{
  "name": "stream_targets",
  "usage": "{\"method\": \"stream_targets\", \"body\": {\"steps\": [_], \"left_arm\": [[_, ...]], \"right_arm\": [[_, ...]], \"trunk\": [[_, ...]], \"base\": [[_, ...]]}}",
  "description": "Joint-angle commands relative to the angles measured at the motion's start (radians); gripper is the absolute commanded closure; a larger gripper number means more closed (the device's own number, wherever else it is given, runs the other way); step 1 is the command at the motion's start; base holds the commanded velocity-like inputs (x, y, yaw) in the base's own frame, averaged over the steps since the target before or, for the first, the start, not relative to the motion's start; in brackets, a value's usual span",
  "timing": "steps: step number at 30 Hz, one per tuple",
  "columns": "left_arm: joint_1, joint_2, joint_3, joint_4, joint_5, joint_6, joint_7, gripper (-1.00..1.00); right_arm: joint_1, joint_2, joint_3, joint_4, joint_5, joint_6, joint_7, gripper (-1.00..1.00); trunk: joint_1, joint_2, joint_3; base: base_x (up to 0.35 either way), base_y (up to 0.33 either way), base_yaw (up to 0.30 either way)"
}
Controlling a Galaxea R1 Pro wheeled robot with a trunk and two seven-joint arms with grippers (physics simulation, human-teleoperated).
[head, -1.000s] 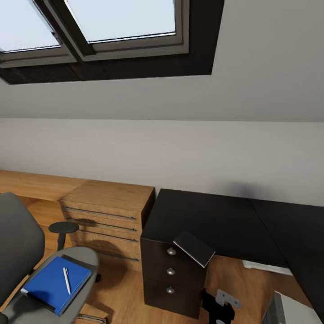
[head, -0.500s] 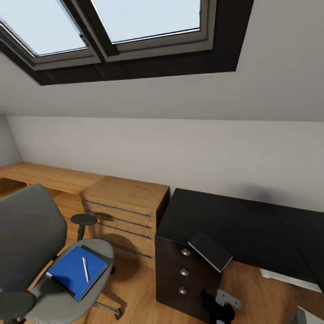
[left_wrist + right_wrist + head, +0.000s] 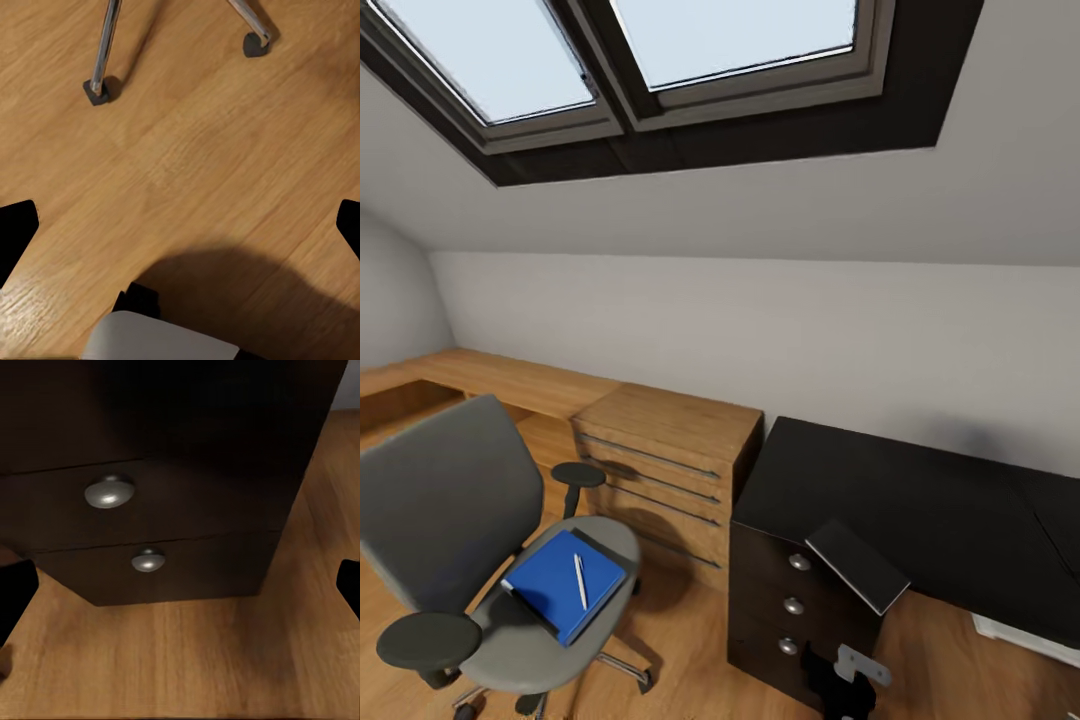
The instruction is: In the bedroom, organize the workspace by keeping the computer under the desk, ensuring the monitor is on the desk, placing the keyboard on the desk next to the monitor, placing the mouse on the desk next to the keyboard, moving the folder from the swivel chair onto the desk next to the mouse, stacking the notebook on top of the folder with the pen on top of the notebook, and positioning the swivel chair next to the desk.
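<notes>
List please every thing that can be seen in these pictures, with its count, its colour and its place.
skylight: one, dark frame, in the sloped ceiling.
swivel chair: one, grey with black armrests, on the wood floor left of the desk.
folder: one, bright blue, on the chair seat.
pen: one, white-silver, on the folder.
wooden dresser: one, light brown, between chair and desk.
desk: one, black top, at the right.
drawer unit: one, black, round silver knobs, under the desk's left end.
notebook: one, dark, overhanging the desk's front edge.
left gripper: black fingers apart, above bare floor.
right gripper: black fingers apart, facing the drawers.
</notes>
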Motion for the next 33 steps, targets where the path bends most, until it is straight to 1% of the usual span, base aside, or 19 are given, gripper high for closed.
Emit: {"method": "stream_targets", "body": {"steps": [1, 3, 4, 7, 10, 11, 13, 14, 15, 18, 23, 33], "left_arm": [[-0.001, 0.002, -0.008, -0.001, 0.008, -0.002, 0.008, -1.00], [-0.001, 0.002, -0.008, -0.001, 0.009, -0.003, 0.008, -1.00], [-0.001, 0.002, -0.008, -0.001, 0.009, -0.002, 0.008, -1.00], [-0.001, 0.002, -0.008, -0.001, 0.009, -0.002, 0.009, -1.00], [0.000, 0.002, -0.007, -0.001, 0.009, -0.003, 0.009, -1.00], [0.000, 0.002, -0.007, 0.000, 0.009, -0.003, 0.009, -1.00], [-0.001, 0.002, -0.006, -0.001, 0.009, -0.003, 0.009, -1.00], [-0.001, 0.002, -0.006, -0.001, 0.009, -0.003, 0.009, -1.00], [-0.001, 0.002, -0.006, -0.001, 0.009, -0.003, 0.009, -1.00], [-0.001, 0.002, -0.006, -0.001, 0.009, -0.003, 0.009, -1.00], [-0.001, 0.002, -0.006, -0.001, 0.010, -0.003, 0.009, -1.00], [-0.001, 0.002, -0.006, 0.000, 0.010, -0.003, 0.009, -1.00]], "right_arm": [[0.000, 0.000, 0.000, 0.002, 0.000, -0.005, 0.002, -1.00], [0.002, 0.001, 0.000, 0.002, 0.004, -0.005, 0.007, -1.00], [0.002, 0.001, 0.000, 0.002, 0.013, -0.005, 0.008, -1.00], [0.004, 0.002, 0.001, 0.002, 0.060, -0.005, 0.010, -1.00], [0.018, 0.001, 0.001, 0.002, 0.147, -0.005, 0.022, -1.00], [0.021, 0.001, 0.001, 0.002, 0.163, -0.005, 0.027, -1.00], [0.029, 0.000, 0.000, 0.002, 0.233, -0.005, 0.046, -1.00], [0.030, 0.000, 0.000, 0.002, 0.249, -0.004, 0.049, -1.00], [0.032, 0.000, 0.000, 0.002, 0.277, -0.003, 0.053, -1.00], [0.035, 0.000, 0.000, 0.002, 0.323, 0.001, 0.060, -1.00], [0.036, 0.002, 0.000, 0.002, 0.329, -0.004, 0.061, -1.00], [0.036, 0.004, 0.000, 0.002, 0.328, -0.004, 0.060, -1.00]], "trunk": [[0.000, -0.001, -0.002], [0.000, -0.001, -0.004], [0.000, -0.001, -0.005], [0.000, -0.001, -0.008], [0.000, -0.001, -0.009], [0.000, -0.001, -0.009], [0.000, -0.001, -0.010], [0.000, -0.001, -0.010], [0.000, -0.001, -0.010], [0.000, -0.001, -0.010], [0.000, -0.001, -0.011], [0.000, -0.001, -0.026]], "base": [[0.000, 0.000, 0.215], [0.000, 0.000, 0.216], [0.000, 0.000, 0.216], [0.000, 0.000, 0.187], [0.000, 0.000, 0.070], [0.000, 0.000, 0.034], [0.000, 0.000, 0.018], [0.000, 0.000, 0.011], [0.000, 0.000, 0.007], [0.000, 0.000, 0.004], [0.000, 0.000, 0.000], [0.000, 0.000, 0.000]]}}
